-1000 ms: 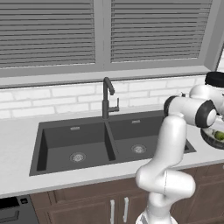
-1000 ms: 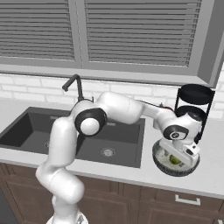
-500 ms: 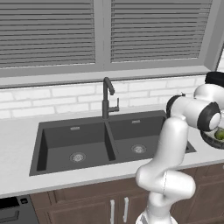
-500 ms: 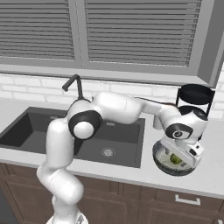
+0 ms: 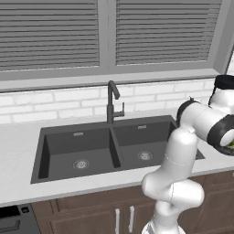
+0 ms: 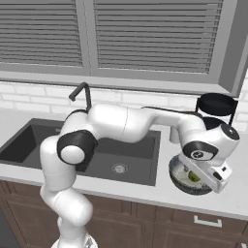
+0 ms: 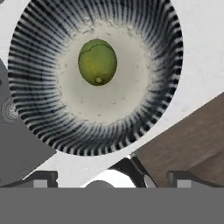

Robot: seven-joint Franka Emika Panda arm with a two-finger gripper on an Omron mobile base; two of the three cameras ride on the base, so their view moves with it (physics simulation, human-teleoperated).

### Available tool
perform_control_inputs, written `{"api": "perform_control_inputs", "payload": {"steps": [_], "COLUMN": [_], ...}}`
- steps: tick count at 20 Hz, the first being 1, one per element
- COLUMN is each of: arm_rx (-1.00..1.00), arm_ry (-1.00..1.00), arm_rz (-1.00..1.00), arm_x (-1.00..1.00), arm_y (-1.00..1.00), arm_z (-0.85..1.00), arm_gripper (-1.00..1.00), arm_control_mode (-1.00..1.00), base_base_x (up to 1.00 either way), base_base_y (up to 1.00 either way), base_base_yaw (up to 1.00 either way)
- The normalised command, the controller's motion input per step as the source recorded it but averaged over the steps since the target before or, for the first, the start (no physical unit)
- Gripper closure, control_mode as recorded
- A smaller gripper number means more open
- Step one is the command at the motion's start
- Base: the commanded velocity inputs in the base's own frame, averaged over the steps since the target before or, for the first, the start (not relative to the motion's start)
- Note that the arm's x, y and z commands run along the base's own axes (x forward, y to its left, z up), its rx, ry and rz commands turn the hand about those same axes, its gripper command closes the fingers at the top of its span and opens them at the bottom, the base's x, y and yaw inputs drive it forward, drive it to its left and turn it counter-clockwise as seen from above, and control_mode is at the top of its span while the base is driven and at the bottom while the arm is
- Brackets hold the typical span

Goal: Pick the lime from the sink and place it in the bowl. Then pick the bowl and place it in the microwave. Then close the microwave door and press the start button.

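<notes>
Lime (image 7: pixel 97 62) is seen lying inside the bowl (image 7: pixel 39 116), off-centre toward 11 o'clock. Gripper (image 7: pixel 109 176) is held above the bowl, fingers spread wide, nothing pinched. Bowl is set on the counter (image 6: pixel 160 193) just right of the sink (image 6: pixel 131 162).

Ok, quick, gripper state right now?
Gripper: jaws open, holding nothing; the lime lies loose in the bowl below it.

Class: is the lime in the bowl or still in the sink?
In the bowl: the lime lies on its pale inner floor, free of the open gripper.
</notes>
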Motion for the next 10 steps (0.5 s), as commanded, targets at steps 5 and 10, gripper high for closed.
{"api": "perform_control_inputs", "payload": {"steps": [5, 10], "arm_rx": [0.00, 0.00], "arm_ry": [-0.03, 0.00], "arm_rz": [-0.16, -0.12], "arm_x": [-0.48, 0.06], "arm_y": [0.09, 0.01], "arm_z": [0.08, -0.04], "arm_gripper": [-1.00, -1.00], "arm_control_mode": [-1.00, -1.00], "base_base_x": [0.00, 0.00], "base_base_y": [0.00, 0.00], "base_base_yaw": [0.00, 0.00]}}
